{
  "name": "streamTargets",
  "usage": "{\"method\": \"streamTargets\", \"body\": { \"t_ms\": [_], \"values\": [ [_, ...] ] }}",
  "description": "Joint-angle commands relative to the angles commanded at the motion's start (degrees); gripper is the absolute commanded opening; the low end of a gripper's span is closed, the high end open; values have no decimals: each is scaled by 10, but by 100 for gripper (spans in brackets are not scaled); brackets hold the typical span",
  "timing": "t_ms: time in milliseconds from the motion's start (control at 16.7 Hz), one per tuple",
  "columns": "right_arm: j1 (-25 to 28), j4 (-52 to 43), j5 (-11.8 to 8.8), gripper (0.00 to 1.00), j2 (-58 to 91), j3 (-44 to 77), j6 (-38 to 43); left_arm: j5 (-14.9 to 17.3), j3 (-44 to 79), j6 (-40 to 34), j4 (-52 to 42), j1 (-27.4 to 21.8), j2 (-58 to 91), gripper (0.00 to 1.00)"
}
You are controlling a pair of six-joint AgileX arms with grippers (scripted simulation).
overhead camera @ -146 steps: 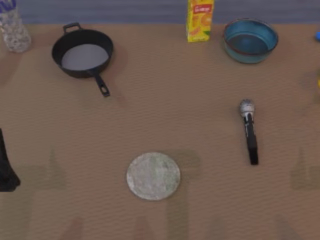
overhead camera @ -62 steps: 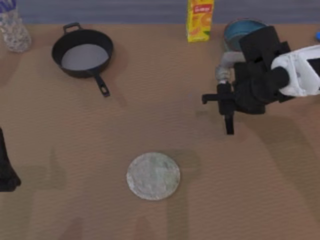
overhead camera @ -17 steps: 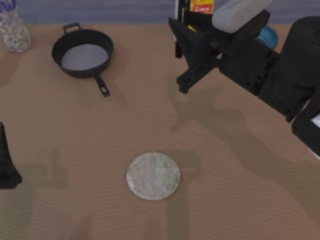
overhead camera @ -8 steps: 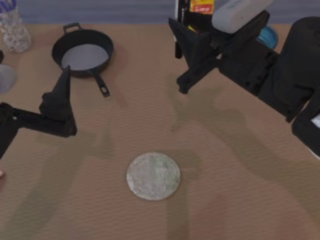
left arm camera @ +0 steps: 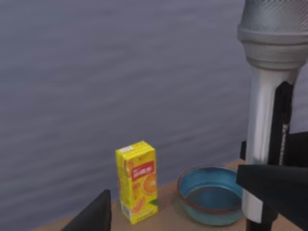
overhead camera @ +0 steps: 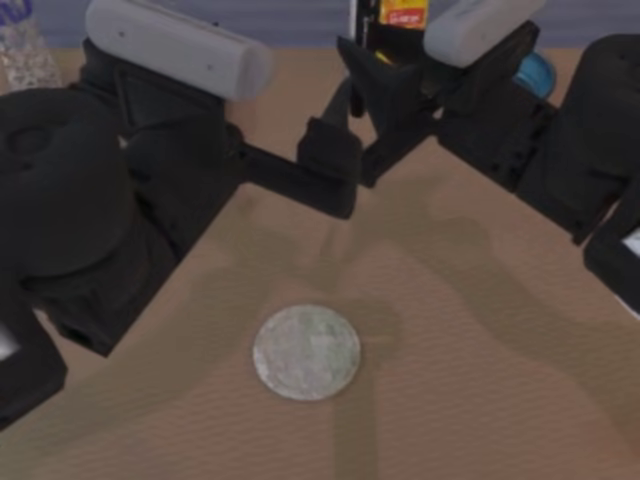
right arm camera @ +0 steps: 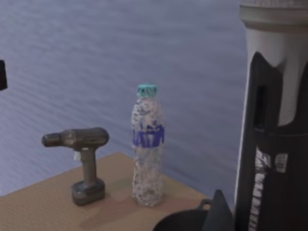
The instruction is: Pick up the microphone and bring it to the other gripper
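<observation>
The microphone (left arm camera: 267, 120) stands upright in the air, silver mesh head on top, black handle (right arm camera: 274, 163) below. My right gripper (overhead camera: 375, 110) is shut on it, high above the table's back middle. My left gripper (overhead camera: 330, 170) has come up right beside the right gripper and is open; one of its fingers (left arm camera: 94, 216) shows far to the side of the microphone. A black gripper part (left arm camera: 274, 185) crosses the microphone's lower end. In the top view the two claws hide most of the microphone.
A yellow juice carton (left arm camera: 137, 180) and a blue bowl (left arm camera: 211, 195) stand at the table's back. A round grey disc (overhead camera: 306, 352) lies front centre. A water bottle (right arm camera: 148, 154), a drill (right arm camera: 84, 163) and the frying pan's rim (right arm camera: 187, 221) are at the back left.
My left arm has risen from the table's left edge and swung right, so its gripper now sits against the right gripper. The right arm has held still with the microphone.
</observation>
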Motion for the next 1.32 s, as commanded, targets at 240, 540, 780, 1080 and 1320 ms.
{"method": "streamTargets", "body": {
  "t_ms": [240,540,780,1080,1320],
  "values": [
    [0,0,0,0,0,0,0,-6,14,1,7,-15,18,100],
    [0,0,0,0,0,0,0,2,31,1,14,-7,39,100],
    [0,0,0,0,0,0,0,28,105,2,45,17,148,100],
    [0,0,0,0,0,0,0,59,175,3,73,46,244,100],
    [0,0,0,0,0,0,0,59,176,3,73,47,246,100]
  ]
}}
